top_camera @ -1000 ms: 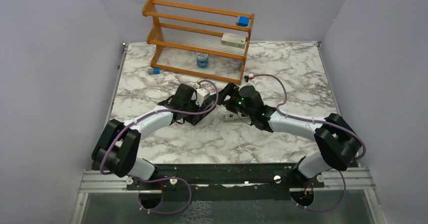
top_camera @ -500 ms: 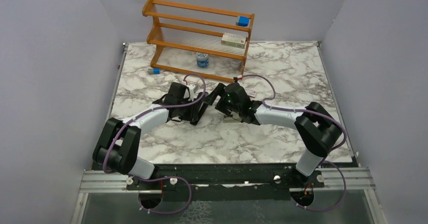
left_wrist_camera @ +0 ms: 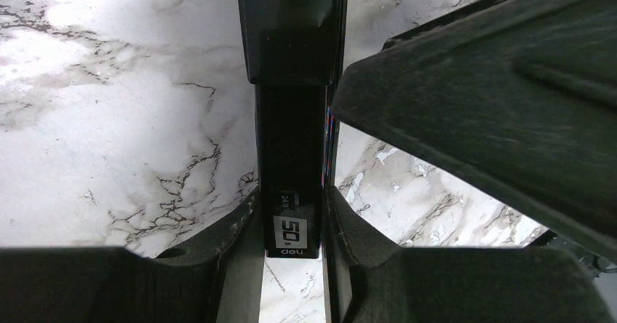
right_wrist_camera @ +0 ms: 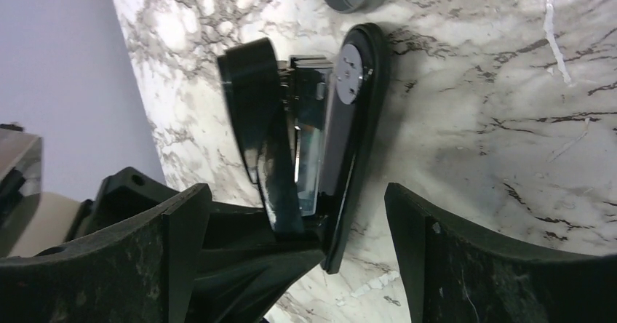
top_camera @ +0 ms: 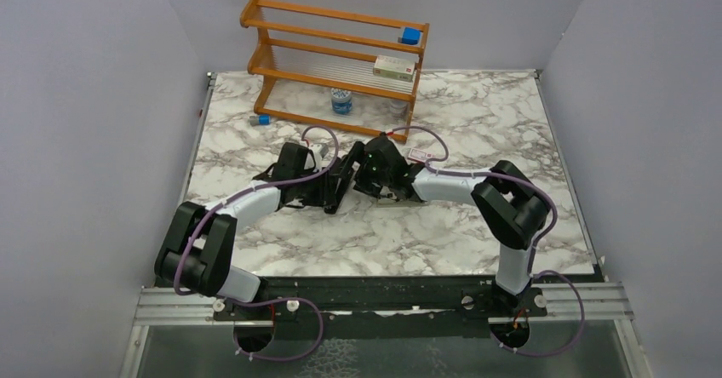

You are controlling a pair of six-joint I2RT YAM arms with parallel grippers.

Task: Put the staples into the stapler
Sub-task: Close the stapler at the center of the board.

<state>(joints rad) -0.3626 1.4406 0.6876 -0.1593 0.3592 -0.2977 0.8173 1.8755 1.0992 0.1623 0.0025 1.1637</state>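
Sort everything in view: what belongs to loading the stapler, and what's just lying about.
Job in hand:
- stapler, lid swung open, gripped by the left claw
- right claw, open near it
- staples: none made out

Lying about:
- wooden rack
- blue block and carton on it
- small bottle
- small blue item
- red-and-white box

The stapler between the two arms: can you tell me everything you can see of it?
The stapler is slim, glossy black, with a silver channel inside and a round silver plate near the front of its base. It stands hinged open, the top bar lifted away from the base, over the marble table. The left hand is clamped on one bar, which carries a white label reading 50. The right hand is open, straddling it without touching.
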